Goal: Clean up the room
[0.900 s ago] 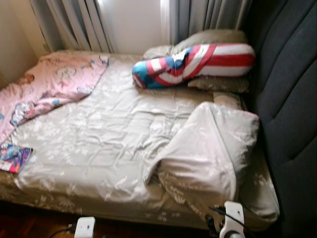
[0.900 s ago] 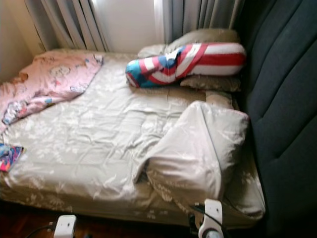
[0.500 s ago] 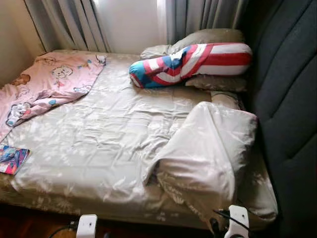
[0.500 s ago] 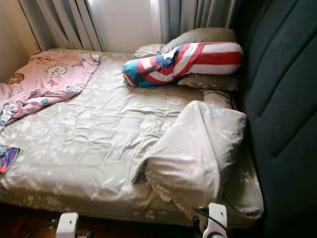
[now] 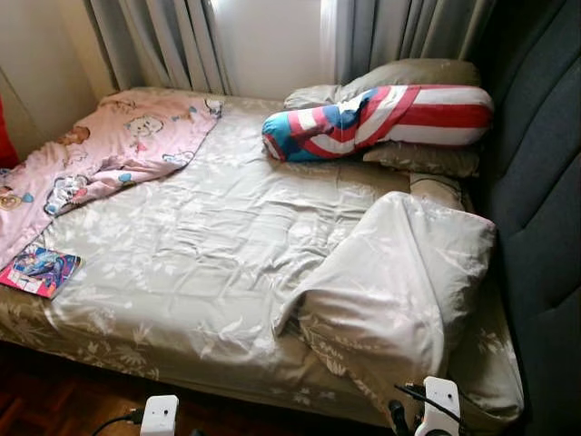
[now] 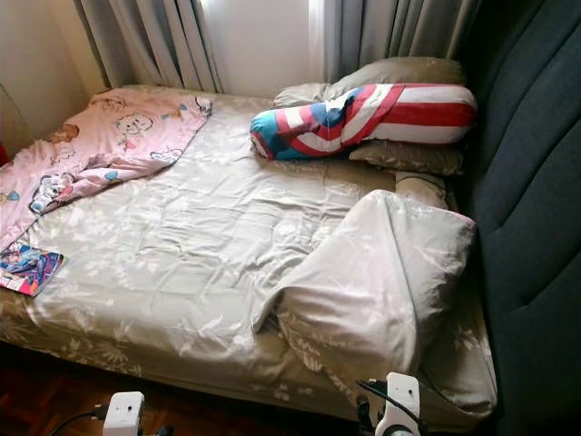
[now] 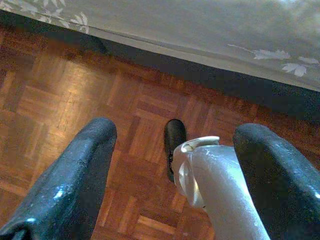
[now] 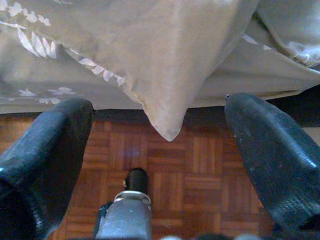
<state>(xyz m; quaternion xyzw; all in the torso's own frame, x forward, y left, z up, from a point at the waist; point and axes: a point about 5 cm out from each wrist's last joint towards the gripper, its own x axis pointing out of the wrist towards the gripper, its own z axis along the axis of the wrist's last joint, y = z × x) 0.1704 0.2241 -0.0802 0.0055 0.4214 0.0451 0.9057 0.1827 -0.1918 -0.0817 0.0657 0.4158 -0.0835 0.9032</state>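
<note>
Bedroom scene, head camera looking down on a bed (image 5: 182,263) covered with a beige leaf-print sheet; dark padded headboard (image 5: 545,200) along the robot's right side, grey curtains (image 5: 172,41) at the far end around a bright window.

Beige duvet (image 5: 399,282) lies bunched and folded back on the right half of the bed, near the headboard, one corner hanging over the near edge.

Pink cartoon-print blanket (image 5: 100,163) is spread crumpled over the far left corner, trailing toward the left edge.

Red, white and blue striped bolster (image 5: 381,118) rests at the far right on top of two beige pillows (image 5: 418,77).

Colourful picture book (image 5: 38,271) lies flat at the near left edge of the bed, just beside the pink blanket's lower end.

Parquet floor (image 7: 55,95) shows below the bed edge.

Left end effector (image 7: 175,170): hangs over the floor by the bed, fingers wide apart, holding nothing.

Right end effector (image 8: 160,150): below the duvet's hanging corner, fingers wide apart, holding nothing.
</note>
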